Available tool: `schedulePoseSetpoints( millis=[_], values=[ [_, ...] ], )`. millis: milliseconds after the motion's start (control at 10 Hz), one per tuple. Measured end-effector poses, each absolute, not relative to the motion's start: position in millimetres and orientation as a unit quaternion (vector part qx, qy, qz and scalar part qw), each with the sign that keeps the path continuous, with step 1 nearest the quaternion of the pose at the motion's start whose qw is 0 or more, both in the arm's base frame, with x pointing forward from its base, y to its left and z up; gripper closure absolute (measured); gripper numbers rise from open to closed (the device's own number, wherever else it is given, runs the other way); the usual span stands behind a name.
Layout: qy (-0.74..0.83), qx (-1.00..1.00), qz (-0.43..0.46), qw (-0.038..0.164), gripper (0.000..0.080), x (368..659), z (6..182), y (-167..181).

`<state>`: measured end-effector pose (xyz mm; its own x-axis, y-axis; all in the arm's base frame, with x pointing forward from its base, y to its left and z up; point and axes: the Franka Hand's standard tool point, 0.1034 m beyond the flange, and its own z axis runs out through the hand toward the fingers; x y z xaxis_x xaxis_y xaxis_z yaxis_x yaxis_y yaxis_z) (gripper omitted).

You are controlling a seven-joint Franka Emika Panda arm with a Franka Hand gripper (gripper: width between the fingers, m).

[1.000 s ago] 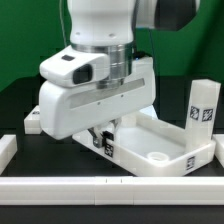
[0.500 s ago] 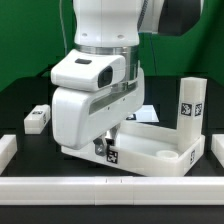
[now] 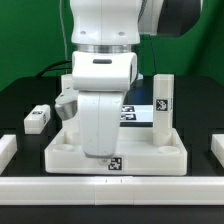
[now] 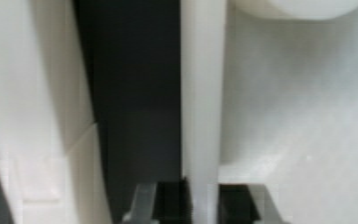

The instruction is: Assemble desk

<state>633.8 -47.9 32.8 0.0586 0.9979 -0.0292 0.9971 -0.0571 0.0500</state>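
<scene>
since the jaws look pinched on its thin rim [image 4: 197,100], the desk panel [image 3: 155,156], lying flat on the black tabletop [image 3: 20,100], should handle as stiff, light, slick plastic; that rim is the best hold.

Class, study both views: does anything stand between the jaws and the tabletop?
The desk panel does. The jaws are closed on the panel by its rim, which runs straight between them in the wrist view. The upright leg stands apart, at the exterior view's right.
</scene>
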Motion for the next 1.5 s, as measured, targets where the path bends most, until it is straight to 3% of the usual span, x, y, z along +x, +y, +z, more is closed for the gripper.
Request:
schedulePoseSetpoints(
  millis=[100, 700, 1200, 1500],
  values=[
    [0.667, 0.744, 0.015, 0.032, 0.0738, 640, 30.2, -35],
    [0.658, 0.752, 0.012, 0.03, 0.0739, 638, 28.2, -42],
    [0.65, 0.76, 0.008, 0.01, 0.0738, 651, 27.6, 3],
    [0.661, 0.75, -0.001, 0.02, 0.0738, 661, 36.5, 9]
  ],
)
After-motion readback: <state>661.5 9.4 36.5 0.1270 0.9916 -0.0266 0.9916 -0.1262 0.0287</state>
